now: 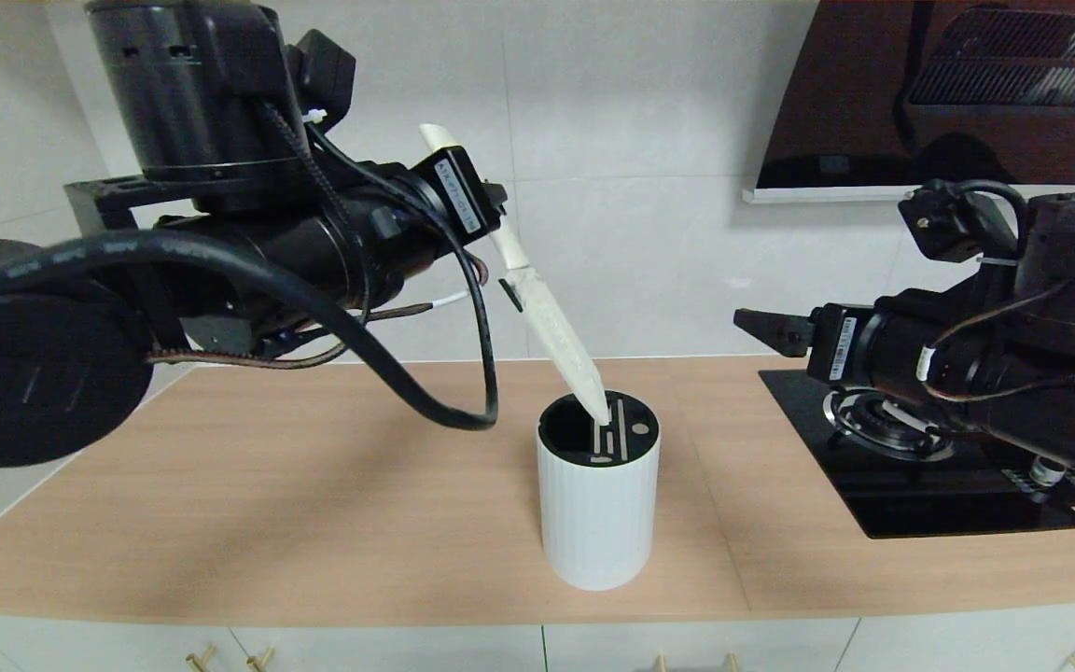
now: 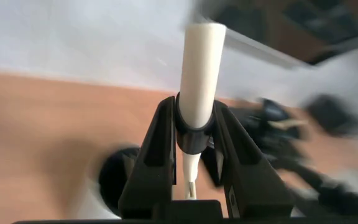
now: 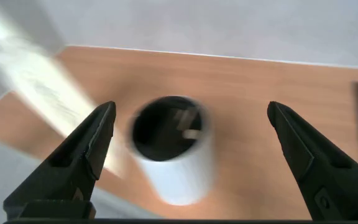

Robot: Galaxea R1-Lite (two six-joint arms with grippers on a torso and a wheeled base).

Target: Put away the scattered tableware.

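White knife [image 1: 556, 336], handle clamped in my left gripper [image 2: 194, 134], tip still clear of the slotted top of the holder [image 1: 598, 523]; I'd straighten it upright before lowering, right gripper [image 3: 190, 111] spread wide, idle at right.

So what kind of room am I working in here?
Most likely a home kitchen: a gas hob set into the wooden countertop, with a range hood on the tiled wall above it.

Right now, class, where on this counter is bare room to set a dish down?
Bare counter stretches left of the white holder; a narrower strip lies between it and the stove. Crowded above the holder: the left gripper holds a knife, tip clear of its top.
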